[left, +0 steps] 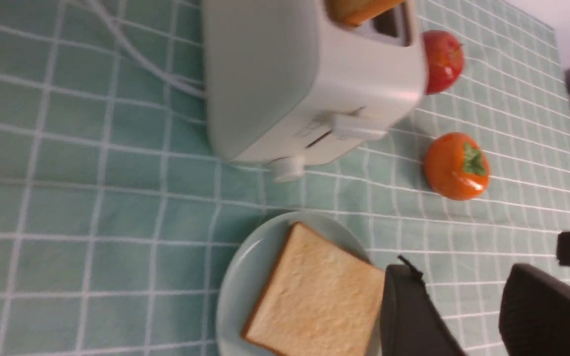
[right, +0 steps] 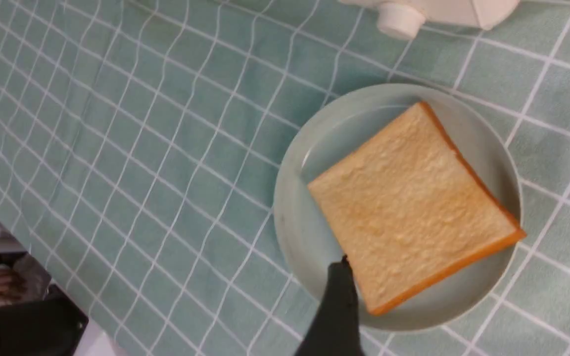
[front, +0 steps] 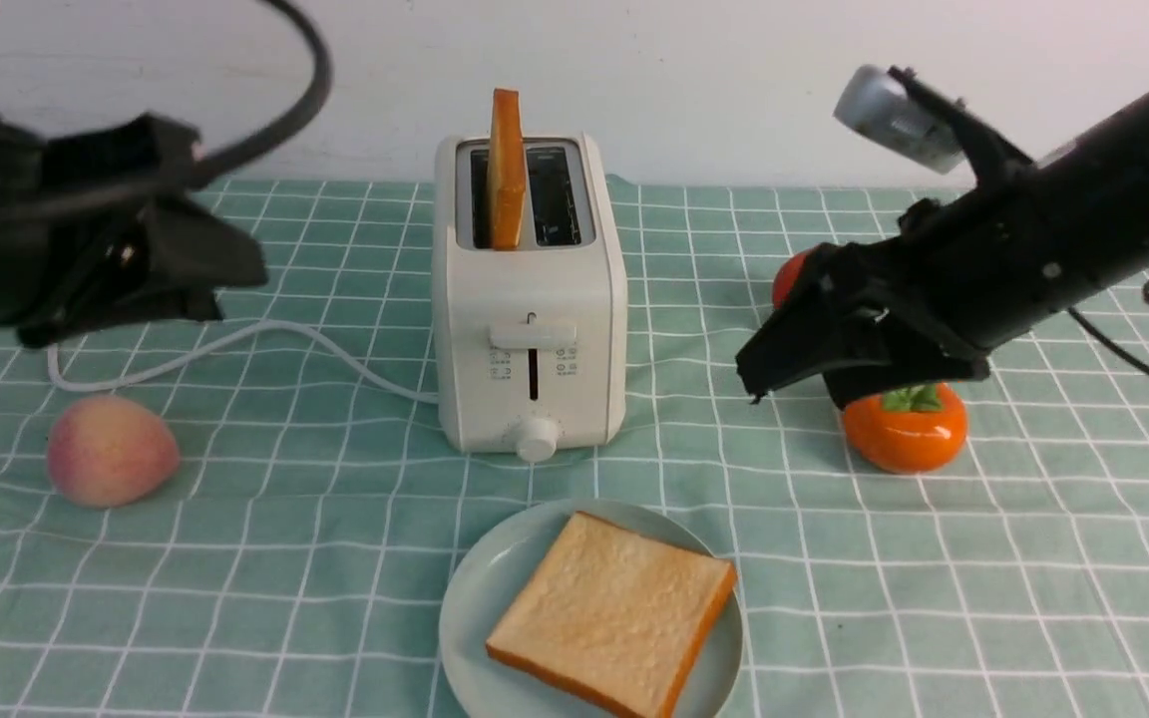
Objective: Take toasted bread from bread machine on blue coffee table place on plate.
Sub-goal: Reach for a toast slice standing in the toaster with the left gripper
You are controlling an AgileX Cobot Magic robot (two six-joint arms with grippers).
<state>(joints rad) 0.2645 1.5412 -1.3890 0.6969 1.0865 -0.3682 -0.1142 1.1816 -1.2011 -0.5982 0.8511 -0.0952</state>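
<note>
One square slice of golden toast [front: 612,610] with an orange-brown crust lies flat on the round pale blue-green plate [front: 480,598]. The plate sits just in front of the cream-white toaster [front: 530,299]. A second slice of toast [front: 506,170] stands up in the toaster's left slot and sticks out of the top. Everything sits on the green table with white lines [front: 235,558]. The right gripper [right: 468,262] hangs in the air near a shiny orange fruit [front: 904,429], with its jaws wide apart and empty. The left gripper [left: 458,277] is up on the left, and its jaws are apart and empty too.

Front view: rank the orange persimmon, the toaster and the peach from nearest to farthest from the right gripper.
1. Orange persimmon, on the robot's right, partly hidden by the right gripper.
2. Toaster, centre of the table.
3. Peach, far left.
</note>
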